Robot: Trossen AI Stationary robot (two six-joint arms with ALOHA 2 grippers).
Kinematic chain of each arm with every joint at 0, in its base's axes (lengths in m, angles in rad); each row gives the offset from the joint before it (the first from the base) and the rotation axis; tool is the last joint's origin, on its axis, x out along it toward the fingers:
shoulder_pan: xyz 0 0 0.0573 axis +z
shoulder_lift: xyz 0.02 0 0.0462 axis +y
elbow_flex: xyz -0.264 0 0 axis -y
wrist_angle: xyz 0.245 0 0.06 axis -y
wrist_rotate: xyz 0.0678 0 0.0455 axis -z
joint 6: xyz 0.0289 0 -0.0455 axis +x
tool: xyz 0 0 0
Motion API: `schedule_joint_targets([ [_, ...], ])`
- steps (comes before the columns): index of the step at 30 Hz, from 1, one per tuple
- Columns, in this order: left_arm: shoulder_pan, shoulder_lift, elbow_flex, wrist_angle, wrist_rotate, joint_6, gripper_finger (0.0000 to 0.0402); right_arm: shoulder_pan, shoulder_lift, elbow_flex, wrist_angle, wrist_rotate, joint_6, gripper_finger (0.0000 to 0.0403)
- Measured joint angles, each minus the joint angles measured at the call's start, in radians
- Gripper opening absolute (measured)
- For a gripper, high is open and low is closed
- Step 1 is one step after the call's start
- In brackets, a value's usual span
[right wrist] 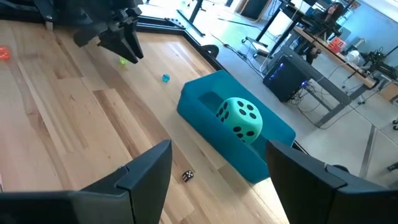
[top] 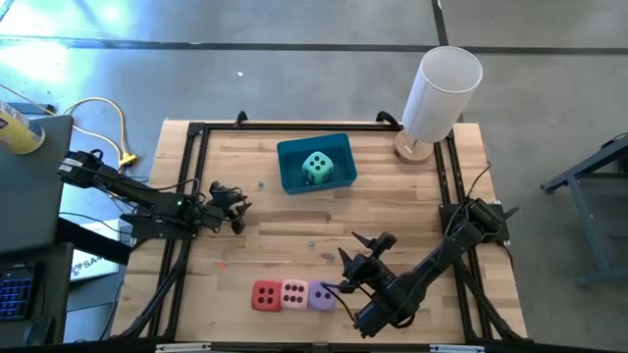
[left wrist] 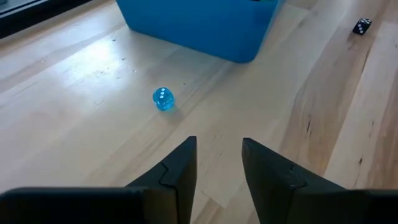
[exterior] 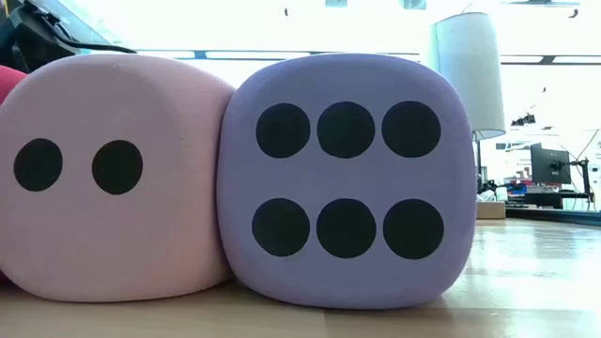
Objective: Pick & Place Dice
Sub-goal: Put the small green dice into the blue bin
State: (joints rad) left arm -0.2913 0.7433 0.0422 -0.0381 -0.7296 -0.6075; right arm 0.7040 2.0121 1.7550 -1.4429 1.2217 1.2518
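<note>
The teal-green die [top: 317, 168] lies inside the blue bin [top: 290, 176] at the table's far middle; it also shows in the right wrist view [right wrist: 240, 118]. The red die [top: 266, 294], pink die [top: 294, 293] and purple die [top: 322, 294] rest in a row, side against side, on the table near its front edge. In the low view the pink die [exterior: 103, 178] and purple die [exterior: 347, 178] fill the picture. My left gripper [top: 241, 214] is open and empty left of the bin. My right gripper [top: 351, 248] is open and empty, just beyond the purple die.
A white cylinder [top: 442, 88] stands on a wooden base at the far right corner. Tiny dice lie on the wood: a blue one [left wrist: 163, 98] and a black one [left wrist: 362, 26]. A black frame [top: 196, 137] runs round the table's edges.
</note>
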Motion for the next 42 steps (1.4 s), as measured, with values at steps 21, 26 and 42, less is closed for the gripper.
schedule_joint_targets([
  [21, 0.000, 0.123, -0.001, -0.006, 0.067, 0.061, 0.0108, -0.009, 0.000, 0.000, 0.007, 0.001, -0.018, 0.0249],
  [26, 0.000, 0.137, -0.001, -0.005, 0.066, 0.030, 0.0108, -0.027, 0.000, 0.000, 0.016, -0.005, -0.026, 0.0249],
  [42, 0.007, 0.129, 0.358, -0.561, 0.192, -0.043, 0.0108, -0.046, 0.000, 0.000, 0.025, -0.025, -0.053, 0.0249],
])
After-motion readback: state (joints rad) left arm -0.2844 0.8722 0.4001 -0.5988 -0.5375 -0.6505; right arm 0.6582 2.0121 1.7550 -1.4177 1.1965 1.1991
